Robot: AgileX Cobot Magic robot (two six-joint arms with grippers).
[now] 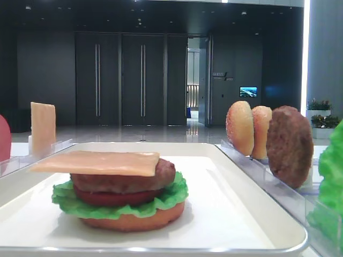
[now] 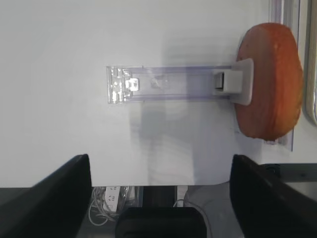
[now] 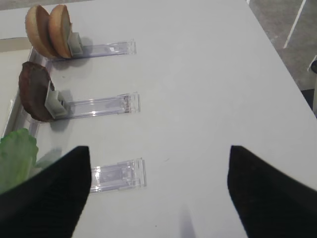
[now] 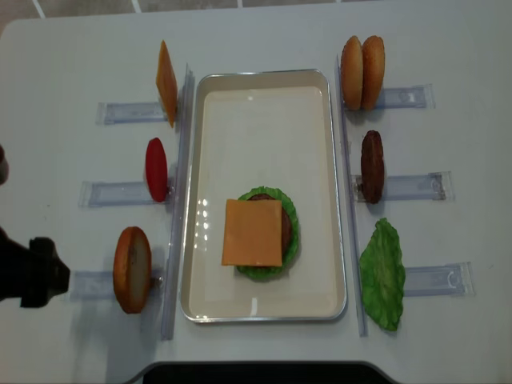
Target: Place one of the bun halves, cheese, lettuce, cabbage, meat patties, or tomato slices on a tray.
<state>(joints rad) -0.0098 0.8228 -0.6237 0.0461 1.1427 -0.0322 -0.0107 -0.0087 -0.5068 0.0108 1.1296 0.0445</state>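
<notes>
The white tray (image 4: 264, 136) holds a stack of bun half, lettuce, tomato and patty, topped by a flat cheese slice (image 4: 253, 233) (image 1: 96, 162). A second cheese slice (image 4: 166, 82) stands upright in the back left rack. My left gripper (image 2: 159, 163) is open and empty, hanging over the table's near edge, with a bun half (image 2: 270, 82) ahead to its right. Its dark arm (image 4: 32, 272) shows left of that bun half (image 4: 132, 269). My right gripper (image 3: 158, 151) is also open and empty, above bare table beside the lettuce (image 3: 17, 153).
Clear racks flank the tray. On the left stands a tomato slice (image 4: 156, 169). The right racks hold two bun halves (image 4: 362, 72), a meat patty (image 4: 371, 166) and a lettuce leaf (image 4: 382, 274). Cables and a power strip (image 2: 114, 198) lie below the table edge.
</notes>
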